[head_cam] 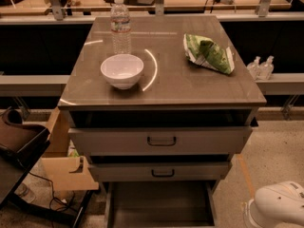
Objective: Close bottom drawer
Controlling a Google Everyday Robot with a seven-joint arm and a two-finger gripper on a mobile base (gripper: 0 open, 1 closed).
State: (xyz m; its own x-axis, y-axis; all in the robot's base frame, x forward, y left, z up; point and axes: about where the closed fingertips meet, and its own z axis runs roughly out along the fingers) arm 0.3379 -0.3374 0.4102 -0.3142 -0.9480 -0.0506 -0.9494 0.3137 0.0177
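Bottom drawer (161,204): pulled out toward you, at the foot of the grey cabinet, directly under the middle drawer (123,171). You look down into its plain grey tray. Its side walls run front to back and the open end faces the camera. The front panel lies past the lower picture edge, so you cannot check its handle.

Middle drawer and top drawer (118,141): each has a black bar handle at centre. Both fronts stand a little proud of the cabinet body, with a dark gap above each.

Gripper: outside the picture, so its grasp state is not readable. Only a white rounded arm shell (278,205) shows at the lower right corner, on the floor side of the cabinet and apart from the drawer.

Bench (190,87) top carries:
- a white bowl (122,70) at front left;
- an upright water bottle (120,26) just behind it, label too small to read;
- a crumpled green bag (209,53) at right, print illegible.

Surroundings: speckled floor (275,151), cardboard box (66,170) at the cabinet's left, two small clear bottles (260,68) on a ledge at right.
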